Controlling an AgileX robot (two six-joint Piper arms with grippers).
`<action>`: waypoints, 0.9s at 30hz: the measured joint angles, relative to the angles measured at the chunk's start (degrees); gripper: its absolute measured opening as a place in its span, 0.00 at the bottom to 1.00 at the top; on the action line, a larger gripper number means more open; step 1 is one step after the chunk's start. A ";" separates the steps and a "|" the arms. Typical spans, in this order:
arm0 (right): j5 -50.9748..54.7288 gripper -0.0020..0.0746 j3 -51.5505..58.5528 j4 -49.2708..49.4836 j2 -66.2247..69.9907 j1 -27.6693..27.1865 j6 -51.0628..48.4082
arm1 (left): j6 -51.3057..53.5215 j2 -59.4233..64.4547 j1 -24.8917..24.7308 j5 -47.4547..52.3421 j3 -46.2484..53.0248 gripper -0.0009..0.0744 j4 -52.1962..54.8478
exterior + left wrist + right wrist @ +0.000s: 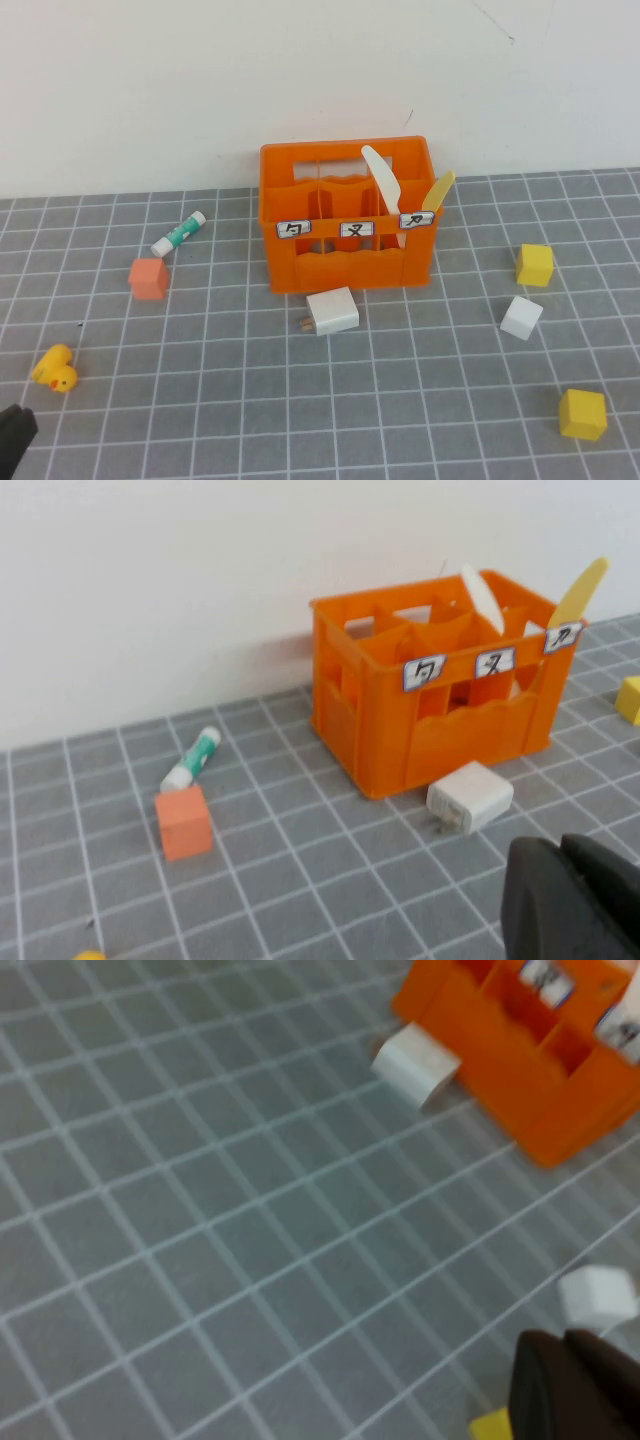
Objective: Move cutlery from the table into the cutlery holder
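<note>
Left tool (12,440) well above the tabletop (300,400); right tool (575,1385) nearby, both grips shut and empty.
White plastic knife (381,180) and yellow plastic knife (438,190) lean in the orange slotted crate (347,212); a bump could tip them.

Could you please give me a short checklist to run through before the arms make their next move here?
1. White knife in the cutlery holder: ok, it stands in the right-hand compartment.
2. Yellow knife in the holder: ok, same end, leaning outward.
3. Cutlery left on the table: ok, none visible; only blocks, a white charger, a tube and a yellow duck remain.
4. Left gripper clear of the holder: ok, well above the table's near left, holding nothing visible.
5. Right gripper clear: ok, apart from the holder, near a white block.
6. Gripper fingers open or shut: both shut, on nothing.
</note>
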 joint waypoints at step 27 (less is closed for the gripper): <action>0.14 0.02 5.87 0.70 -5.38 0.00 0.08 | 0.12 0.00 0.00 -2.45 0.67 0.01 8.21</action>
